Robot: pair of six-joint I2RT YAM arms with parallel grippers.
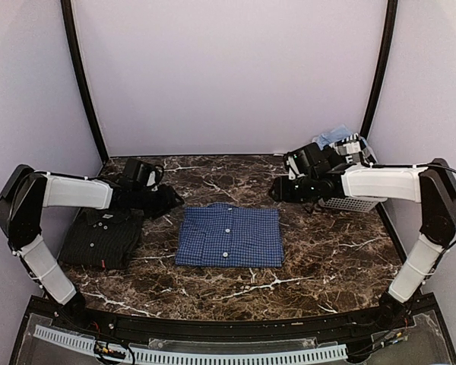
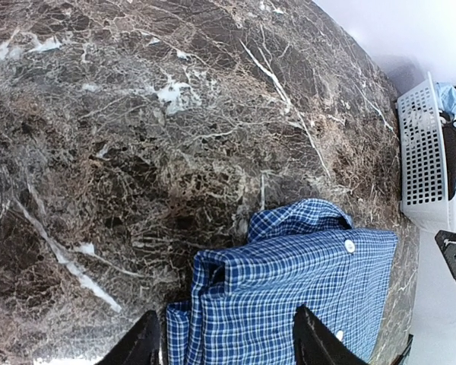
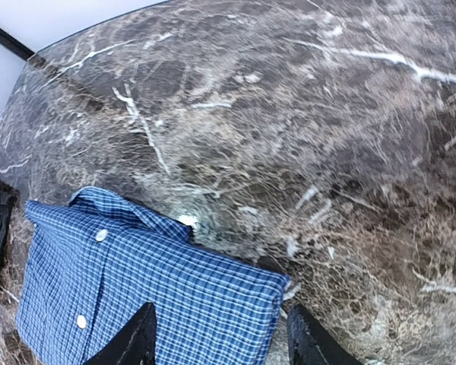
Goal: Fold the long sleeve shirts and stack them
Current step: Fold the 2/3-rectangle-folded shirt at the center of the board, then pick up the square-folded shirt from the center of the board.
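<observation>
Brown marble table [image 1: 327,258] with white veins, biggest of all, under everything else.

Next in size, blue checked cloth shirt [image 1: 229,237] with a collar. Folded into a neat block, flat in the middle of the table, collar toward 12 o'clock.

Then near-black cloth shirt [image 1: 102,237], folded too, flat at 9 o'clock from the blue one. Close by but not touching. Side by side, not stacked.

White plastic basket [image 1: 353,203] full of little holes, at 2 o'clock from the blue shirt, by the right wall. Partly hidden behind the right arm.

Left claw [image 2: 224,313] at 10 o'clock from the blue shirt, up off the table. Fingers wide apart, nothing held between them. Collar end of the blue shirt just below it.

Right claw [image 3: 220,309] at 1 o'clock from the blue shirt, in front of the basket. Fingers wide apart too, holding nothing. Corner of the blue shirt below it.

Light blue bit of cloth [image 1: 334,135] poking out at the far side of the basket.

White round buttons [image 3: 101,236] in a row down the blue shirt's front.

Smallest, an orange tag [image 1: 104,265] at the 6 o'clock edge of the near-black shirt.
</observation>
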